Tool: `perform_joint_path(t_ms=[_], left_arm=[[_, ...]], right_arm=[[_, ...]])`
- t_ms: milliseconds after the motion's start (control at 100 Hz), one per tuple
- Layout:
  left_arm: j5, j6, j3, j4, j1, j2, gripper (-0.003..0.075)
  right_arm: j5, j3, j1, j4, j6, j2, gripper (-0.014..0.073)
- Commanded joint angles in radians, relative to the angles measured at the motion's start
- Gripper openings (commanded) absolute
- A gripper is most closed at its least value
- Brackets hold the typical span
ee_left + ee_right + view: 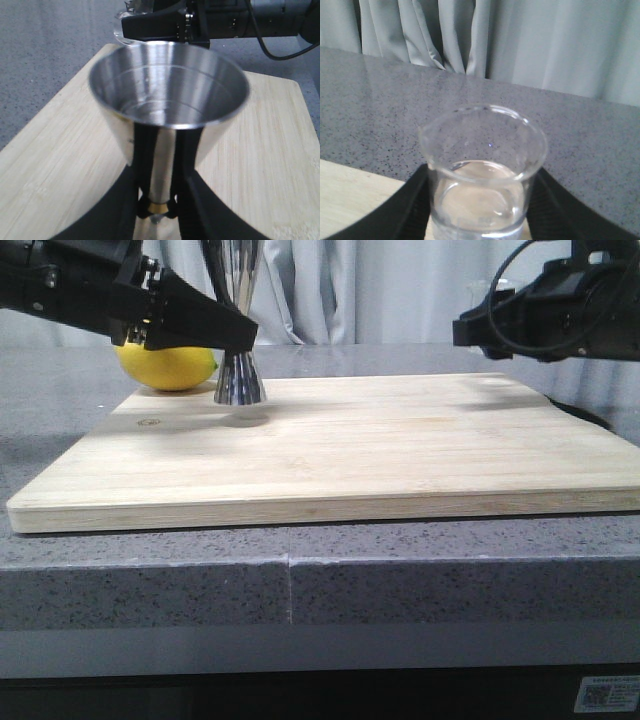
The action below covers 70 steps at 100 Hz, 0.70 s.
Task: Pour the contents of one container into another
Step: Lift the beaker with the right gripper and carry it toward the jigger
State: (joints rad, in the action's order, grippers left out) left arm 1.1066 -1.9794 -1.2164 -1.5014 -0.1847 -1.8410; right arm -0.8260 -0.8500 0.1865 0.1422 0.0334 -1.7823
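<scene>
- My left pincer point(157, 210) was pinching the jigger point(167, 100) at its waist, black fingers point(145, 165) on either side of the gold band point(159, 206).
- Front view: left pincer point(235, 335) reached in from the left, and the jigger point(240, 380) was held upright with its base above the board point(330, 455), near the far left corner.
- Jigger's top cup faced up; its inside looked shiny, and I couldn't tell if any liquid was in it.
- My right pincer point(480, 220) was clamped on the beaker point(482, 170), dark fingers point(402, 210) on both sides of the glass.
- Beaker sat upright, clear liquid in the lower part, rim open at top.
- Front view: right arm point(560, 315) came in from the right, raised over the board's far right corner; the beaker was barely visible there.
- Left wrist view: right arm point(220, 22) was beyond the jigger, a bit of glass point(127, 12) showing at its end, apart from the jigger's rim.
- Lemon point(167, 367) lay on the board's far left corner, beside the jigger and partly hidden by my left pincer.
- Grey curtain point(520, 40) hung behind the counter.
</scene>
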Motion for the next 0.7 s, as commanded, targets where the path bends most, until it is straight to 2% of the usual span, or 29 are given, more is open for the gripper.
perform_joint_path(t_ms=[0,180,500,690], left_arm=[[0.051,0.015,-0.041,-0.073,-0.008,0.043,0.0093],[0.053,0.015,-0.050,-0.087,-0.012,0.043,0.0093],[-0.027,0.000,-0.050,-0.098,-0.097,0.043,0.0093],[-0.037,-0.017,-0.050,-0.143,-0.110,0.043,0.0093]], right_arm=[[-0.073,-0.030,-0.005,0.018,0.010,0.081,0.0195],[-0.031,-0.030,-0.005,0.062,0.010,0.131,0.0195],[0.024,-0.030,-0.005,0.109,0.010,0.217,0.0195],[0.058,-0.030,-0.005,0.141,0.008,0.276,0.0195]])
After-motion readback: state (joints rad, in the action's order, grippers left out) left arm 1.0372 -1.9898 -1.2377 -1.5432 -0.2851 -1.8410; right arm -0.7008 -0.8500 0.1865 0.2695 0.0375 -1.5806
